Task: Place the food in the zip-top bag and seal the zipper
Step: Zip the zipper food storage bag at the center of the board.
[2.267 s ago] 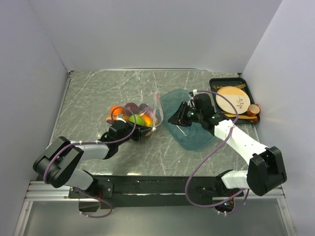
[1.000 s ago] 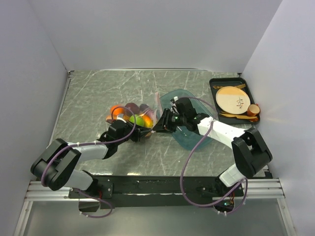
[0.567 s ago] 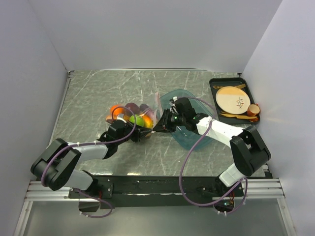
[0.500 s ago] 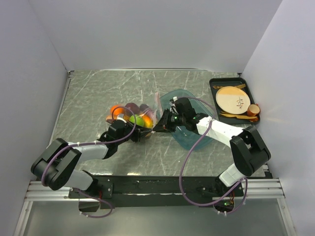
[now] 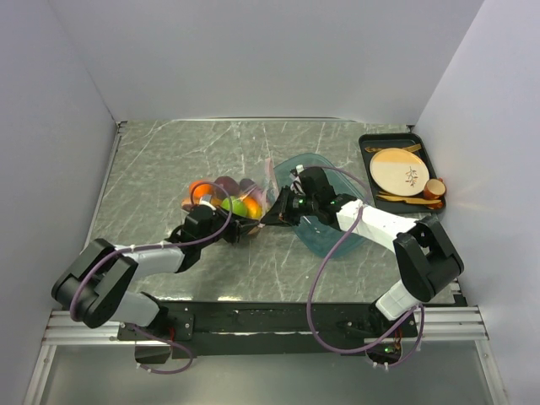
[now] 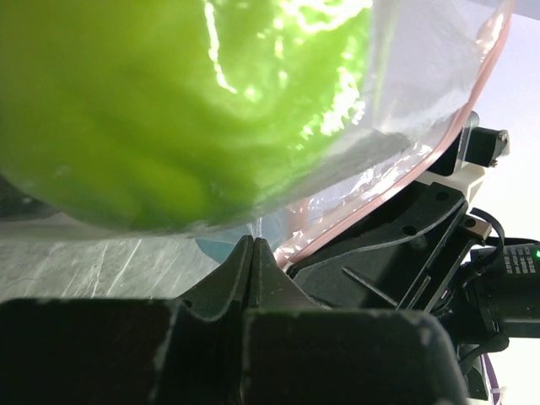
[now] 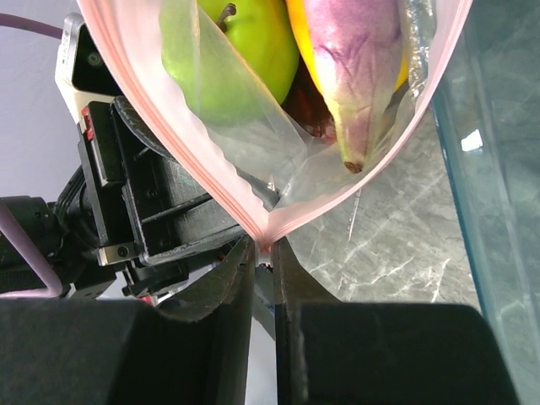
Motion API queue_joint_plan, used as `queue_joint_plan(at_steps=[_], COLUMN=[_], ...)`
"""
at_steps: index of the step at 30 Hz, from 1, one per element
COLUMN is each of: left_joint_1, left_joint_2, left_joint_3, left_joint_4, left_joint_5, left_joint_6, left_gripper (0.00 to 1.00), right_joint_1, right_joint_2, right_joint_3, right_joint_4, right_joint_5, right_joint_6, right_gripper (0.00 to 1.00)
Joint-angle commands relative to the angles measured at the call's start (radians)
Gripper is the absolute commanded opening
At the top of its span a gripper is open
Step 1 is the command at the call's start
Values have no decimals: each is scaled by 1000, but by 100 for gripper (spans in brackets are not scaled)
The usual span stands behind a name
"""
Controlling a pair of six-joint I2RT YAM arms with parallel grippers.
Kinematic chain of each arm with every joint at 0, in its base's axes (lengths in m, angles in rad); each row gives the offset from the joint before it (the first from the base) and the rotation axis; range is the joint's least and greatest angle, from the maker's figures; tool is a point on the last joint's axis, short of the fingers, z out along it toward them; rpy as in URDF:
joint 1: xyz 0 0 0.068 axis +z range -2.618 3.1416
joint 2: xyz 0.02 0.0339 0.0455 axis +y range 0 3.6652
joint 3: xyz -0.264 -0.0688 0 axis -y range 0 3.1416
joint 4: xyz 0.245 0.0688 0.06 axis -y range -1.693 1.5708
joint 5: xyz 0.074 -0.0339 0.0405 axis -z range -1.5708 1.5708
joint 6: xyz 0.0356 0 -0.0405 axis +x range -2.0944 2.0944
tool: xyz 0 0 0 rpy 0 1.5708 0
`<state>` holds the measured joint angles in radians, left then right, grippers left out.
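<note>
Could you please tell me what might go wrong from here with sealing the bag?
Only the corner of the zipper sits between the right gripper tips, so it could slip out.
The green fruit lies close to the mouth, so the strip may not press shut.
The left gripper pinches the thin bag film, which might tear.

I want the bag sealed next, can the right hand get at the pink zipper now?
Likely yes: the right hand straddles the zipper at the corner of the zip-top bag, nothing between.

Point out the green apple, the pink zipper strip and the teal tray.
green apple [image 7: 228, 59], right wrist view, middle of its skin
pink zipper strip [image 7: 173, 126], right wrist view, left run
teal tray [image 5: 335, 240], top view, bare near edge
</note>
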<state>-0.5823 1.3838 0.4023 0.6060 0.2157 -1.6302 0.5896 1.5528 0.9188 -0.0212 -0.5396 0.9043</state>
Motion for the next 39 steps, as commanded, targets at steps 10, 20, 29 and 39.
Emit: queue_joint_plan(at_steps=[10,20,29,39], left_joint_1=[35,36,39,45], left_joint_2=[-63,-55,-91,-124], left_joint_3=[-68,-51,-97,-105], left_joint_4=[-5,-1,-20,-57], left_joint_5=[76,94,96,88], left_joint_6=[30,64,56,75], left_gripper=[1,1,1,1], right_joint_1=[-20,-27,-57,-71], right_joint_2=[-30,-27,-10,-8], right_joint_3=[51,49,81,87], right_joint_4=[76,92,95,84], right_joint_5=[18,3,-6,-10], right_joint_6=[18,27,24,10], right_gripper=[6,6,8,8])
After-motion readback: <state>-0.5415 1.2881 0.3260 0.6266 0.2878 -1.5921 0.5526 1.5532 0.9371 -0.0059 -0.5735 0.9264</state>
